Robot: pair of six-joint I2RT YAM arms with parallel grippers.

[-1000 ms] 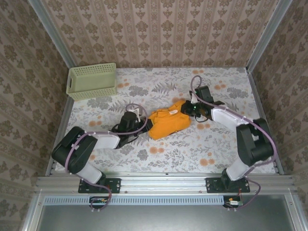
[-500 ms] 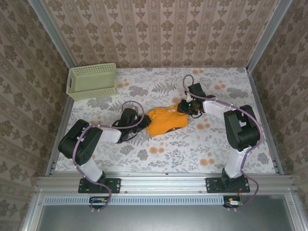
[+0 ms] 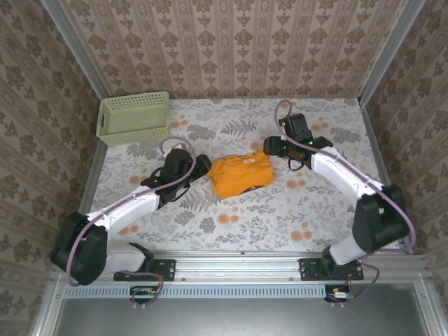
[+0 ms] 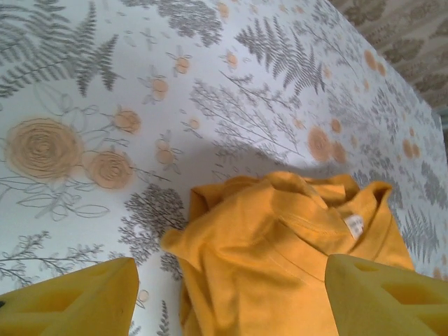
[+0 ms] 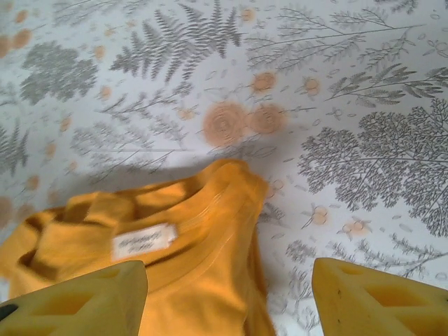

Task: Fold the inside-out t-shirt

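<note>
The inside-out t-shirt lies as a compact orange-yellow folded bundle in the middle of the floral table. Its collar and white label face up, and the label also shows in the left wrist view. My left gripper hovers just off the shirt's left edge. Its yellow fingers are spread wide, with the shirt lying loose below them. My right gripper sits at the shirt's far right corner, open too, with the collar under its fingers. Neither one grips any cloth.
A pale green lattice basket stands at the table's back left corner. Patterned walls close in the back and both sides. Bare tablecloth stretches in front of the shirt, with more to its right.
Both grippers have gone from shut to open and let go of the shirt. They have drawn back a little from it, and the shirt has kept about the same size and shape.
</note>
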